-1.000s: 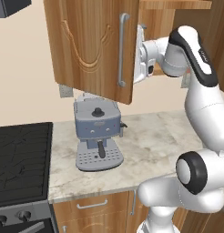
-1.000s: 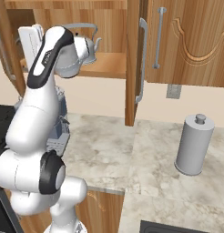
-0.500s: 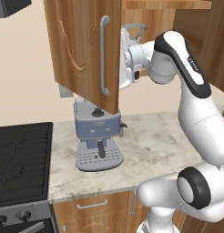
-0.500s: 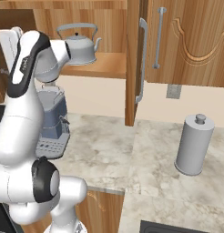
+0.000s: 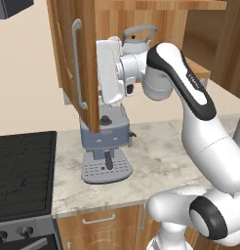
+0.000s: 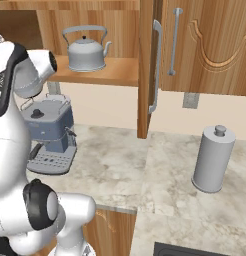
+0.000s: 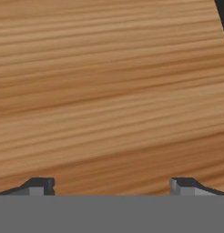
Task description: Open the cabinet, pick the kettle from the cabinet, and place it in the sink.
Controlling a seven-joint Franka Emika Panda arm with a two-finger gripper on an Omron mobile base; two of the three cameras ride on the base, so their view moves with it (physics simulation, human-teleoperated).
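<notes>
Swung further out since a moment ago, the cabinet's left door now stands edge-on to the left base camera, the arm's hand pressed against its inner face. Facing bare wood, the pincer gapes fully wide, gripping nothing. Upright on the cabinet shelf sits the kettle, spout pointing right toward the half-open right door, above the coffee machine on the table.

The cabinet's left door now stands swung wider than a second ago; the gripper, jaws spread, presses farther left against its inner face; the kettle sits fully uncovered.
</notes>
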